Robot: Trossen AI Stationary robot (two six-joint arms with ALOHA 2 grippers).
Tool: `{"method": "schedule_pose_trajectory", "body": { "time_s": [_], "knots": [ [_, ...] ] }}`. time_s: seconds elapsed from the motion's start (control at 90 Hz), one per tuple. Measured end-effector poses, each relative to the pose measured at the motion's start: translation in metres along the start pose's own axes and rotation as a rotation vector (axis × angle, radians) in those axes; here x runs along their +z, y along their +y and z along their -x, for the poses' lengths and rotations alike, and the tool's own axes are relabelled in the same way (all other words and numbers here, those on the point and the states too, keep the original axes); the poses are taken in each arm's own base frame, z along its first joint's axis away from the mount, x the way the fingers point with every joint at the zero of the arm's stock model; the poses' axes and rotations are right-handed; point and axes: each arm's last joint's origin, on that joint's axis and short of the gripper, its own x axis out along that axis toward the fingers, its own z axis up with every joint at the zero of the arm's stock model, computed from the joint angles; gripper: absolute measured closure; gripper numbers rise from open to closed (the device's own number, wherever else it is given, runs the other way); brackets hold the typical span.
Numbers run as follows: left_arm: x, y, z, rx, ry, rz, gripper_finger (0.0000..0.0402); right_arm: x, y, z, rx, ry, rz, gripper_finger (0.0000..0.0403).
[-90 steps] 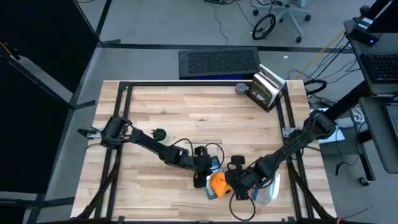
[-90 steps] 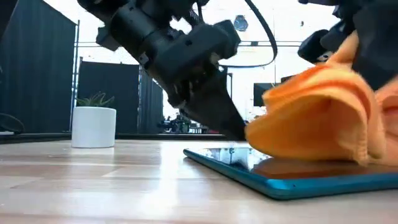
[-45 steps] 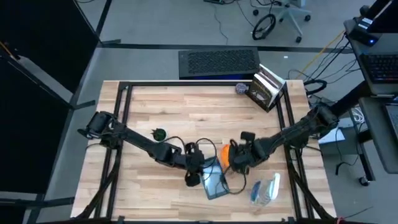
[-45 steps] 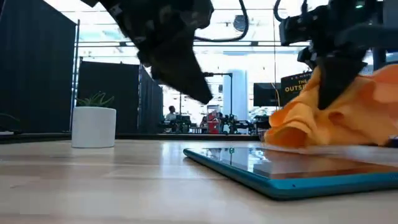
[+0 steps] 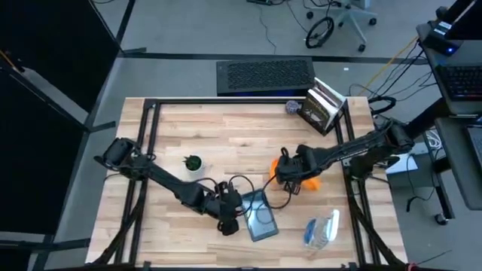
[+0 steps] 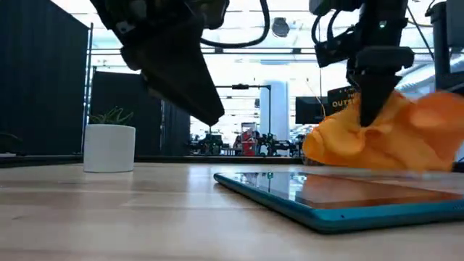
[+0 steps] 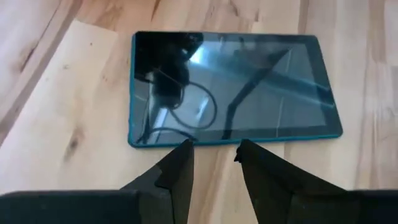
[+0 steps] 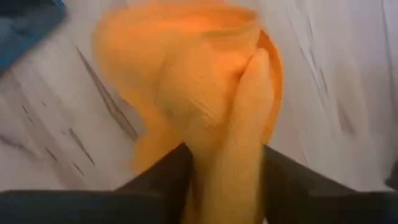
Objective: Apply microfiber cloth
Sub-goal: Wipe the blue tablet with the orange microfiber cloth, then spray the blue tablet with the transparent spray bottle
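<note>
A small white pot (image 6: 109, 148) holding a green plant (image 5: 193, 162) stands on the tabletop (image 5: 226, 135) at left. The left gripper (image 7: 214, 155), fingers slightly spread and holding nothing, hovers at the tablet's (image 5: 260, 216) near edge. To the right, the right gripper (image 5: 288, 175) pinches the microfiber cloth (image 5: 305, 181), which rests bunched on the tabletop just beyond the tablet. A clear spray bottle (image 5: 320, 228) lies farther right.

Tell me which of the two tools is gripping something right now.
The right tool: it is clamped on the orange microfiber cloth beyond the tablet. The left tool sits beside the tablet, holding nothing.
</note>
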Motion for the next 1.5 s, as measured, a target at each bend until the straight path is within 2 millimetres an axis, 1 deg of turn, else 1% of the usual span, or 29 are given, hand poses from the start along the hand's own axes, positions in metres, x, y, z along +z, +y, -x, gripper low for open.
{"method": "schedule_pose_trajectory", "body": {
  "time_s": [0.1, 0.244, 0.378, 0.467, 0.589, 0.711, 0.867, 0.967, 1.078, 1.311, 1.5],
  "knots": [
    [-0.001, -0.002, 0.001, -0.003, -0.005, -0.013, 0.0283, -0.002, 0.001, 0.005, 0.064, 0.073, -0.046, 0.0158],
    [-0.004, -0.006, 0.000, -0.001, -0.007, -0.074, 0.0283, -0.009, 0.016, 0.009, 0.129, 0.083, -0.079, 0.0121],
    [-0.008, -0.008, -0.002, 0.006, -0.006, -0.085, 0.0283, -0.012, 0.038, 0.008, 0.233, -0.019, -0.100, 0.0110],
    [-0.009, -0.011, -0.004, 0.004, -0.014, -0.089, 0.0283, -0.011, 0.055, 0.005, 0.350, -0.119, -0.140, 0.0110],
    [-0.014, -0.015, -0.010, 0.008, -0.021, -0.097, 0.0283, -0.011, 0.070, -0.010, 0.520, -0.236, -0.213, 0.0112],
    [-0.022, -0.014, -0.023, 0.021, 0.016, -0.118, 0.0283, -0.018, 0.071, -0.031, 0.594, -0.268, -0.318, 0.0112],
    [-0.028, -0.015, -0.034, 0.024, 0.033, -0.122, 0.0283, -0.027, 0.068, -0.050, 0.660, -0.280, -0.422, 0.0112],
    [-0.033, -0.015, -0.043, 0.024, 0.046, -0.127, 0.0283, -0.029, 0.067, -0.055, 0.682, -0.292, -0.456, 0.0112],
    [-0.034, -0.014, -0.049, 0.024, 0.041, -0.120, 0.0283, -0.031, 0.066, -0.060, 0.657, -0.294, -0.474, 0.0112],
    [-0.031, -0.012, -0.060, 0.011, 0.001, -0.108, 0.0283, -0.026, 0.081, -0.080, 0.688, -0.295, -0.476, 0.0113],
    [-0.028, -0.010, -0.067, 0.001, -0.024, -0.100, 0.0283, -0.023, 0.086, -0.086, 0.702, -0.301, -0.477, 0.0113]
  ]
}}
